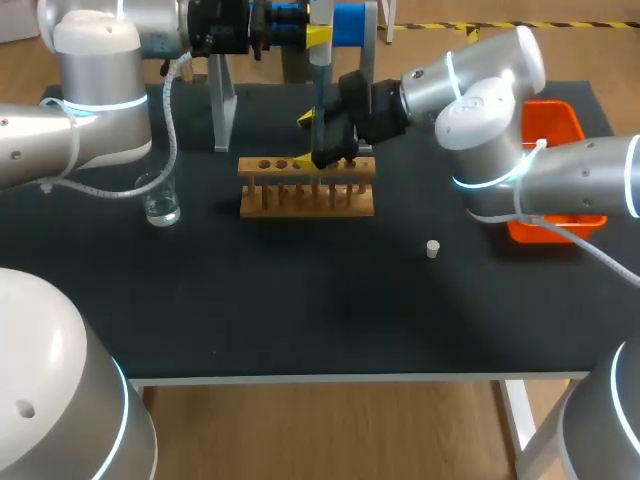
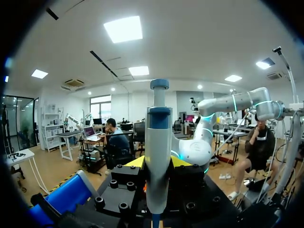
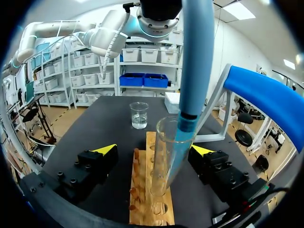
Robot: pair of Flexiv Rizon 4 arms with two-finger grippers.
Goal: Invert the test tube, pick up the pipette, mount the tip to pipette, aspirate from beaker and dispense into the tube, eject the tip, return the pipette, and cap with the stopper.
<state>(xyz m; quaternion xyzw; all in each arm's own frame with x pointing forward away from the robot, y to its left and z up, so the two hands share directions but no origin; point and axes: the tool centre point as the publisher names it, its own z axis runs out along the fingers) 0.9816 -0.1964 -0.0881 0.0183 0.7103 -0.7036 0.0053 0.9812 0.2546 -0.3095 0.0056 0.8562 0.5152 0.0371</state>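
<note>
left end effector (image 2: 157,164), pipette (image 2: 158,137) vertical, tip-down

Blue pipette (image 3: 197,57), brown wooden rack (image 1: 305,200), orange bin (image 1: 555,120), black table (image 1: 300,310).

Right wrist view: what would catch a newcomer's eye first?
The blue pipette hangs with its tip inside the glass test tube, which stands upright in the wooden rack. The right hand sits open, one yellow-tipped finger on each side of the tube, without touching it. Beyond the rack stands a small glass beaker.
</note>
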